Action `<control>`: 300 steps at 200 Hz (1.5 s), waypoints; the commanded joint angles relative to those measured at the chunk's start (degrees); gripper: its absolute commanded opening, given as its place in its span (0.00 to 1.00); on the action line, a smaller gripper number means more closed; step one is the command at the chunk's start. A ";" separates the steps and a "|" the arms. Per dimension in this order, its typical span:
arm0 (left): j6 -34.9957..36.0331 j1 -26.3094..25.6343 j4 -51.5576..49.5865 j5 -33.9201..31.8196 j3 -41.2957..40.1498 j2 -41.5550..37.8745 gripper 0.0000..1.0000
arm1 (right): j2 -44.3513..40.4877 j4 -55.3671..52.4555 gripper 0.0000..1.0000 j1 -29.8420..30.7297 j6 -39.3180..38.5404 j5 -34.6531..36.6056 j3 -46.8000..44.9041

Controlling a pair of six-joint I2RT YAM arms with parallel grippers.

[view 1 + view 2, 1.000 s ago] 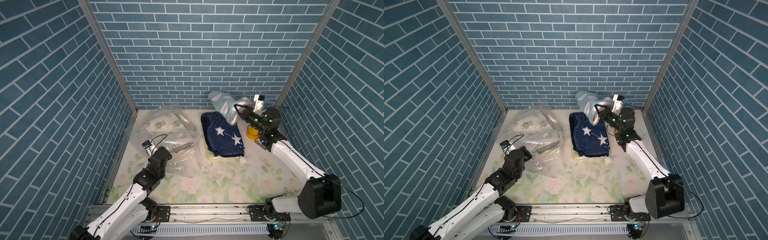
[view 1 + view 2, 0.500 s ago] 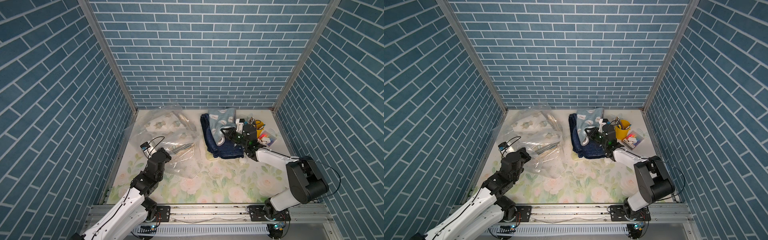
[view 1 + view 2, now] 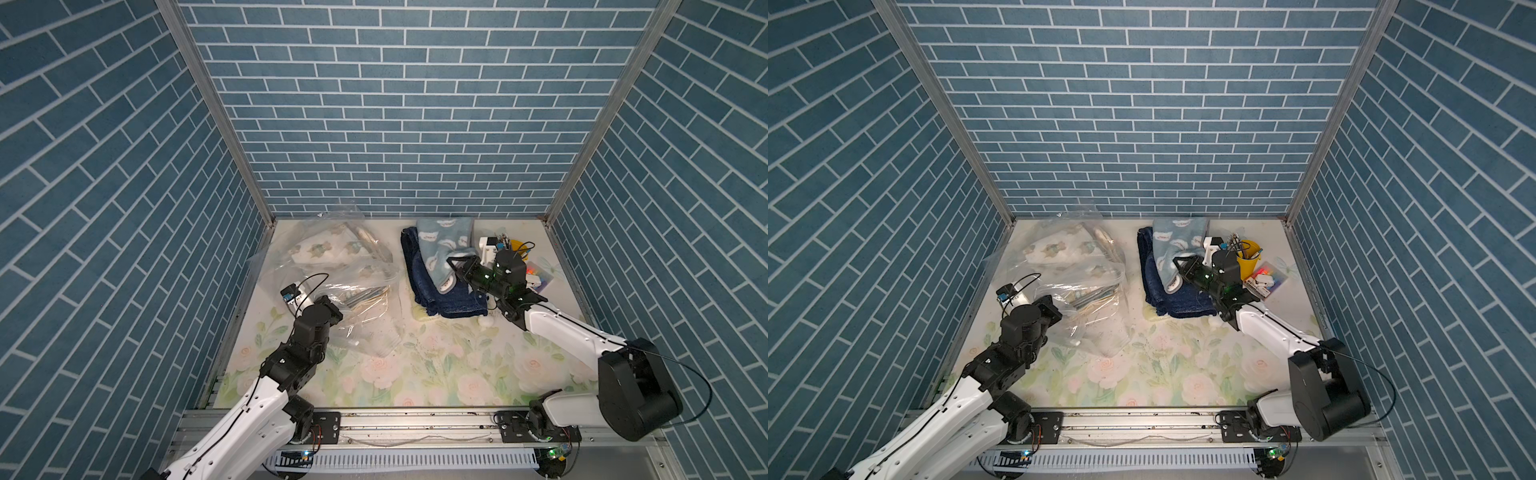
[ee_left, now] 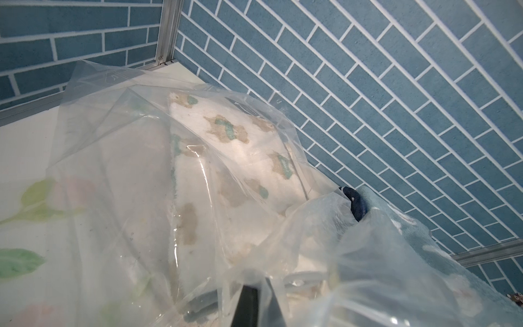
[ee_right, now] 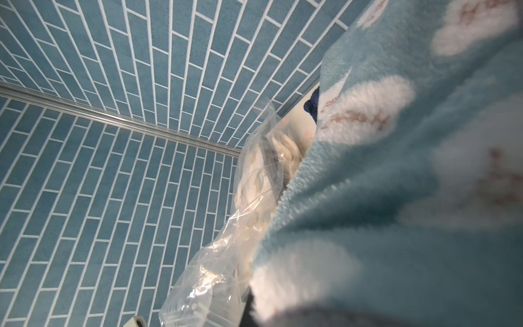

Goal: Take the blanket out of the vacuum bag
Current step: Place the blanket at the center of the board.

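We found the left pincer clamped tight on a gather of the large clear crinkly plastic vacuum bag, which lay slumped across the left half of the floral-printed surface, reaching toward the rear wall. Opposite, the right pincer was closed on a fold of the pale-blue fleece blanket with white clouds. That blanket was out of the bag and draped over a folded navy blanket at the back right. In the right wrist view the fleece filled most of the frame, close against the lens. A white blanket printed with small tan-and-green figures lay inside the plastic, plain to see through it in the left wrist view.

We judged the step in hand to be the setting-down: the blue blanket rested on the navy one but had not been let go. The next move, as we read it, called for the right pincer to open and lift clear without dragging the fleece. If the white blanket was meant to come out too, the left would pin the bag while the right reached in — though where the bag's mouth lay, we could not tell.
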 commanded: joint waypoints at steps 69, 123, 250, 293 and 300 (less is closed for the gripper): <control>0.83 0.46 0.29 0.05 -0.62 -0.22 0.00 | -9.61 -12.87 0.44 -6.37 -11.66 3.80 -13.09; 0.67 0.46 1.20 0.48 -1.57 -0.22 0.00 | -21.48 -30.65 0.57 -5.65 -20.70 7.14 -11.87; -0.40 0.47 -0.71 1.27 -2.40 -0.99 0.00 | 11.38 -36.65 0.11 12.96 -43.58 30.36 21.12; -0.26 0.42 -1.44 1.69 -2.10 -1.20 0.00 | 20.03 -35.85 0.38 13.03 -46.93 29.22 22.49; -0.18 0.46 -1.39 1.80 -2.15 -1.19 0.00 | 20.67 -35.41 0.42 13.02 -47.09 29.21 21.92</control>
